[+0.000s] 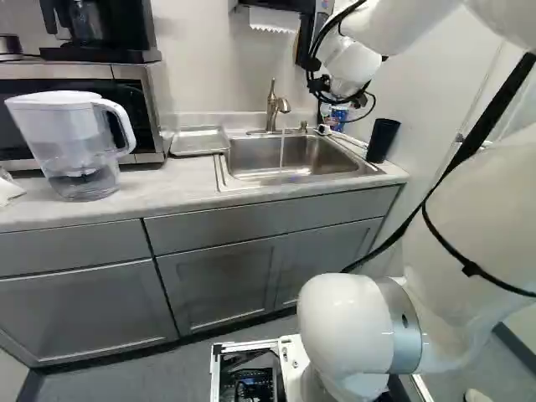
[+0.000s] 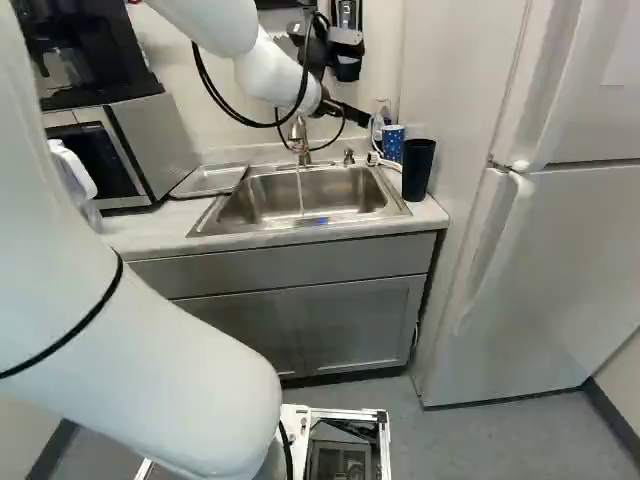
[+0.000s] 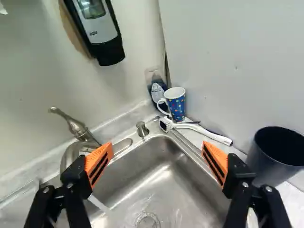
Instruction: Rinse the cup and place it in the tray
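Legend: Approach to the cup, ungrasped and, I judged, unrinsed; 12 o'clock lay straight ahead of my gripper.
My black gripper (image 3: 158, 151) stood spread over the stainless-steel sink (image 1: 289, 157), its orange pads (image 3: 99, 164) well apart and holding nothing. The likely cup, a blue ceramic mug with coloured spots (image 3: 178, 107), stood upright near 12 o'clock, its white handle toward 9; a tall dark tumbler (image 3: 268, 166) stood near 3. Water ran from the metal faucet (image 3: 73, 154) at 10 o'clock. The silver rectangular tray (image 1: 198, 141) lay at the sink's 9 o'clock in the left base view. The next move called for advancing toward 12, clearing the white brush (image 3: 202, 129), and closing about the mug.
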Motion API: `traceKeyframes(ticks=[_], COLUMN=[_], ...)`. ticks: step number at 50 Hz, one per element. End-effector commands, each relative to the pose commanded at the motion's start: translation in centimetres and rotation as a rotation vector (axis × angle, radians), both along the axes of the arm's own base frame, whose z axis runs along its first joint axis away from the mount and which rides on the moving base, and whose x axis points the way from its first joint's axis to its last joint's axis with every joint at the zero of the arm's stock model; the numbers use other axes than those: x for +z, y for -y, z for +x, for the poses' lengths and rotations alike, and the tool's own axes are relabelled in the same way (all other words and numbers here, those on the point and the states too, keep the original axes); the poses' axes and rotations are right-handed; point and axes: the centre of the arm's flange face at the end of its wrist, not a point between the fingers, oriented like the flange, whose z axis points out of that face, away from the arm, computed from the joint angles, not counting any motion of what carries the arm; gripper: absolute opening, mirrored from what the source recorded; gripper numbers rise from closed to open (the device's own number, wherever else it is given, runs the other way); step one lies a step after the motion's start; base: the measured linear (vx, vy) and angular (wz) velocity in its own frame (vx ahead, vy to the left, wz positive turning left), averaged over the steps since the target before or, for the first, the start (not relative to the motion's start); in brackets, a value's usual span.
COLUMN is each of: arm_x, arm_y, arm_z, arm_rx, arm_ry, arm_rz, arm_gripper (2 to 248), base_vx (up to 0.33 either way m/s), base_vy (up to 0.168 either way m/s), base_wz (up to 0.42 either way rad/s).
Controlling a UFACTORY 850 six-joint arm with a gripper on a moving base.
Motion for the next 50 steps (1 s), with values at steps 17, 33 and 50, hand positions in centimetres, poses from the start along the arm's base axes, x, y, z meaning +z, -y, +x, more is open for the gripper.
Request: traceKeyframes(ticks=[17,33,50], arm_x=[-1.5,-3.0,-4.6], arm_y=[0.6,1.2,1.2], arm_z=[0.1,0.1,-0.7], arm_rx=[-0.079,-0.156,-0.231], arm_ry=[0.015,0.025,0.032], arm_rz=[0.027,0.046,0.061], arm_gripper=[247,247,247], base_vx=[0.000,0.000,0.000], base_vy=[0.000,0.000,0.000], base_wz=[0.000,0.000,0.000])
